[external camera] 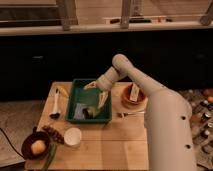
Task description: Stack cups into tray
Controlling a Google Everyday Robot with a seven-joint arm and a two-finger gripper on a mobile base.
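Observation:
The dark green tray (75, 85) lies on the wooden table, left of centre. A dark olive-grey cup (89, 113) sits inside it near the front rim. My gripper (97, 93) hangs over the tray's right half, just above and behind that cup, with its pale fingers (103, 98) spread open and nothing between them. The white cup (73, 136) stands on the table in front of the tray, apart from it and from the gripper.
An orange-brown bowl (134, 97) stands right of the tray, under my arm. A dark bowl with a yellow fruit (36, 146) sits at the front left corner. A dark spoon with a pale handle (56, 106) lies left of the tray. A grey-blue pad (80, 106) lies inside the tray.

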